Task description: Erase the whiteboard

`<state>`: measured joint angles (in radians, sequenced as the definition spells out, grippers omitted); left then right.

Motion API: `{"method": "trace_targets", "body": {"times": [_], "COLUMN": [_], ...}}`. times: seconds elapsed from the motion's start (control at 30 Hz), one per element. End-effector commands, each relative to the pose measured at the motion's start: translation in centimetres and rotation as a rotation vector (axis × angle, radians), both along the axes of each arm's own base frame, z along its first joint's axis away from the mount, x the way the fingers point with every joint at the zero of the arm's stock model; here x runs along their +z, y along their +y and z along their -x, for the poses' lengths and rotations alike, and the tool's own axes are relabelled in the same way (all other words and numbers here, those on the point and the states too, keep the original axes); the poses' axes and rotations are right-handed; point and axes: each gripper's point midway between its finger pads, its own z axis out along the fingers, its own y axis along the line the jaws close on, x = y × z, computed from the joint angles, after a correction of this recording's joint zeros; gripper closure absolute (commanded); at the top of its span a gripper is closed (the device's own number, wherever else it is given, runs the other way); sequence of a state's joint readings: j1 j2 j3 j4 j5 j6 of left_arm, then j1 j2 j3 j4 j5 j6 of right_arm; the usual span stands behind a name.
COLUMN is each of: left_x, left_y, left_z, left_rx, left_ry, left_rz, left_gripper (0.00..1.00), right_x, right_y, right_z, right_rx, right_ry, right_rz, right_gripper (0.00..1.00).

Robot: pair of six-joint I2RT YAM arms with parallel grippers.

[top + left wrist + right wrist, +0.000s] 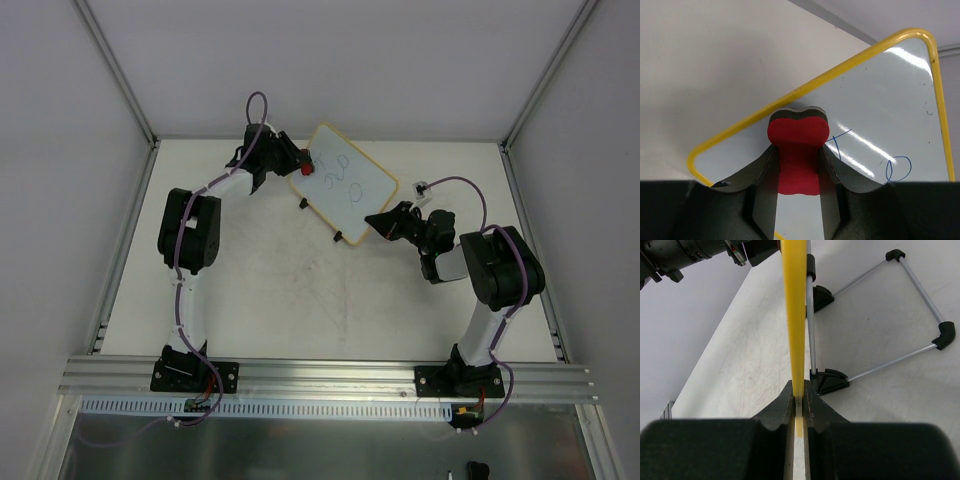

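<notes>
You are holding the right end effector at the near right end of the whiteboard. Its two fingers are pressing together on the thin yellow frame, pinching it edge-on. Just beside that grip, the board's black feet and thin metal stand rods are resting on the pale counter.

The whiteboard is sitting toward the far middle of the counter, turned diagonally, running from the near right up to the far left.

Blue handwriting is showing on its white face. From the left wrist you are seeing a stroke like a T or an F and a closed loop like an O. From above, the marks are looking like a few small loops, too small to read as a word.

At the far left end, you are pinching a red eraser in the left end effector. The eraser is lying against the board's face just inside the frame.
</notes>
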<state>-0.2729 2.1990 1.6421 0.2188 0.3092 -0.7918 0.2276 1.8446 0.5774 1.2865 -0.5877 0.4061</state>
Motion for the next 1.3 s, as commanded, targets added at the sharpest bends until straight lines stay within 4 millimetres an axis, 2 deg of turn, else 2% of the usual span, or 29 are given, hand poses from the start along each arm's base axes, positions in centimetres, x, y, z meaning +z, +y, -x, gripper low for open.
{"method": "trace_targets", "body": {"times": [0.0, 0.27, 0.43, 0.57, 0.8, 0.93, 1.23, 1.27], "left_x": [0.6, -0.6, -0.4, -1.1, -2.8, -2.8, -1.2, -1.7], "left_y": [-0.4, -2.0, -3.6, -6.0, -8.8, -10.2, -12.8, -13.2], "left_z": [-0.2, 1.2, 2.2, 4.2, 8.0, 9.8, 14.0, 14.9], "left_rx": [-0.024, -0.063, -0.098, -0.150, -0.208, -0.243, -0.296, -0.304], "left_ry": [-0.016, 0.008, -0.022, -0.014, -0.001, 0.003, -0.019, -0.004], "left_rz": [-0.014, -0.026, -0.064, -0.080, -0.141, -0.139, -0.107, -0.103], "left_gripper": [1.00, 1.00, 1.00, 1.00, 1.00, 1.00, 1.00, 1.00], "right_x": [4.6, 4.6, 4.5, 4.4, 4.4, 4.4, 4.2, 4.2], "right_y": [0.4, 0.4, 0.5, 0.5, 0.5, 0.6, 0.6, 0.6], "right_z": [-0.4, -0.5, -0.5, -0.5, -0.5, -0.5, -0.5, -0.6], "right_rx": [0.016, 0.018, 0.022, 0.024, 0.026, 0.027, 0.030, 0.029], "right_ry": [-0.177, -0.177, -0.174, -0.173, -0.174, -0.172, -0.168, -0.168], "right_rz": [-0.052, -0.053, -0.052, -0.052, -0.052, -0.054, -0.052, -0.051], "right_gripper": [1.00, 1.00, 1.00, 1.00, 1.00, 1.00, 1.00, 1.00]}}
